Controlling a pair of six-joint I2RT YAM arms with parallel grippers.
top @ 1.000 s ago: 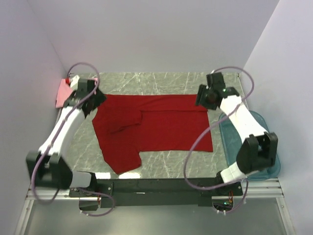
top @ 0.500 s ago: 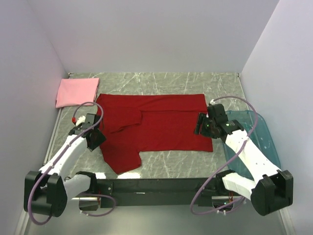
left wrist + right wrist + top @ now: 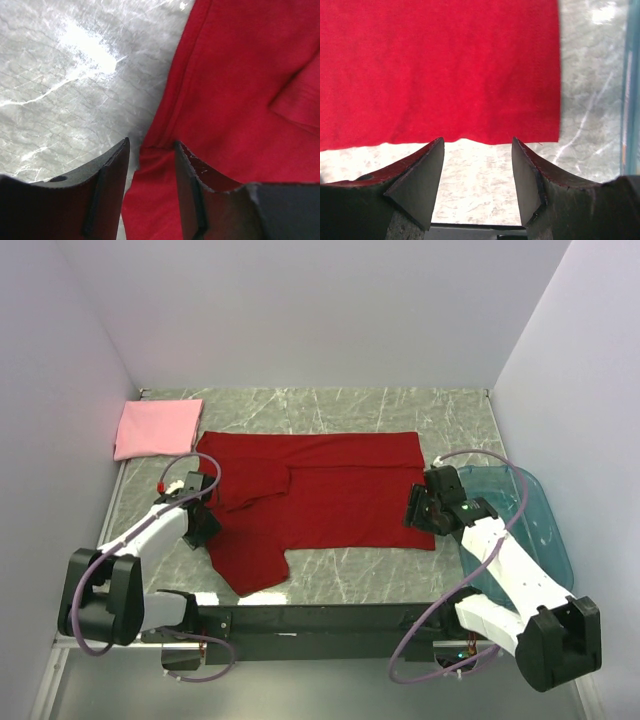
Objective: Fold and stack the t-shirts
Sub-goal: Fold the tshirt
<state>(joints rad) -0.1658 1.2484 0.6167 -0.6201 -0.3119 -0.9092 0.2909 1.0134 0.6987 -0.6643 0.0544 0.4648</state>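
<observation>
The deep red t-shirt (image 3: 330,490) lies spread flat across the marble table (image 3: 330,405), one sleeve hanging toward the front left. The light pink t-shirt (image 3: 158,427) rests folded at the back left corner. My left gripper (image 3: 200,524) is low at the red shirt's left edge. In the left wrist view its jaws (image 3: 151,145) stand apart, straddling that edge, with red cloth (image 3: 240,75) lying between them. My right gripper (image 3: 418,508) sits at the shirt's near right corner. It (image 3: 477,145) is open over bare table, the red hem (image 3: 445,65) just past the fingertips.
A translucent teal bin (image 3: 535,530) stands at the right side of the table, right next to the right arm; its rim (image 3: 631,85) shows at the right wrist view's edge. White walls close in the table on three sides.
Both arms have drawn back from the far corners toward the near side of the red shirt, uncovering the pink shirt. The left jaws have narrowed around the shirt's edge.
</observation>
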